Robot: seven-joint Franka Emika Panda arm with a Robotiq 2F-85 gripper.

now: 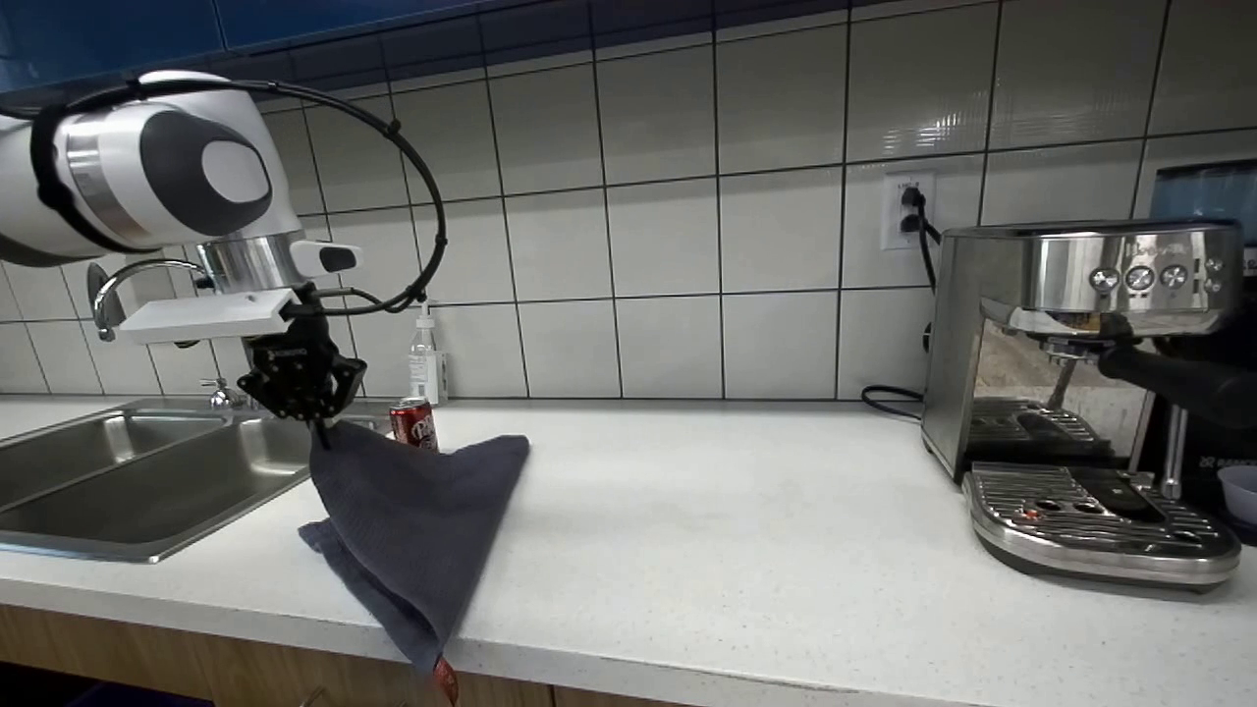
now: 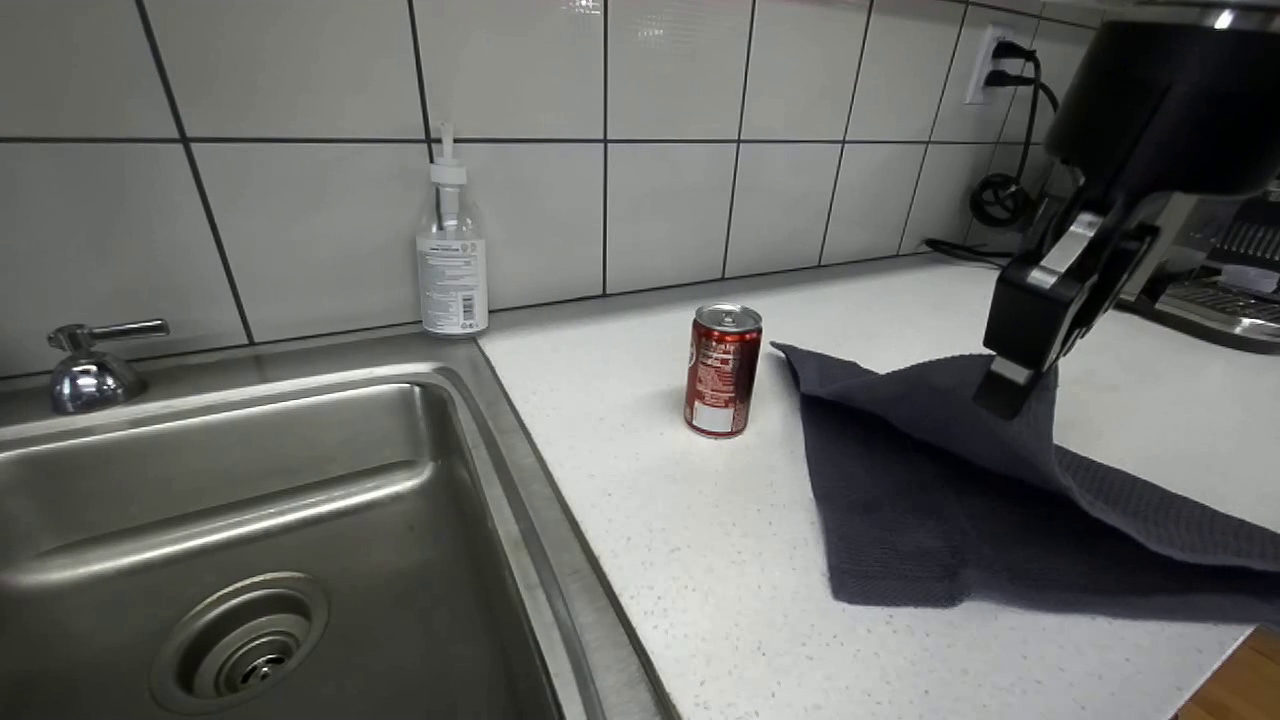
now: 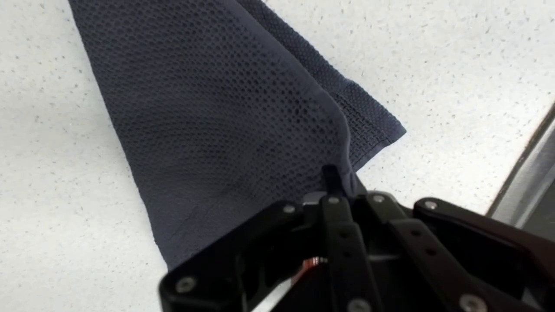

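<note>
Took place in a kitchen, over a white speckled counter (image 1: 727, 530). Had the hand (image 2: 1012, 388) closed on a dark grey cloth (image 1: 422, 520), pinching the raised edge close to the rolled hem seen in the wrist view. Had the rest sloping down onto the counter, with a tip reaching past the front edge in an exterior view. Seemed best to hold that narrow pinch firmly and move slowly, without a sudden tug, to avoid slipping off the hem. Looked wise, too, to raise the cloth enough to free its lower fold before any sideways motion. Saw a red can (image 2: 722, 370) upright just beside the cloth, apparently apart from it; called for a wide berth, to avoid sweeping it over with loose fabric. Beyond that, made out a steel sink (image 2: 535, 500), then a pump bottle (image 2: 453, 285) standing by the tiled wall (image 1: 658, 236). Farthest off, noted a coffee machine (image 1: 1070, 383) near a wall outlet (image 1: 908, 209), well apart from the hand.
</note>
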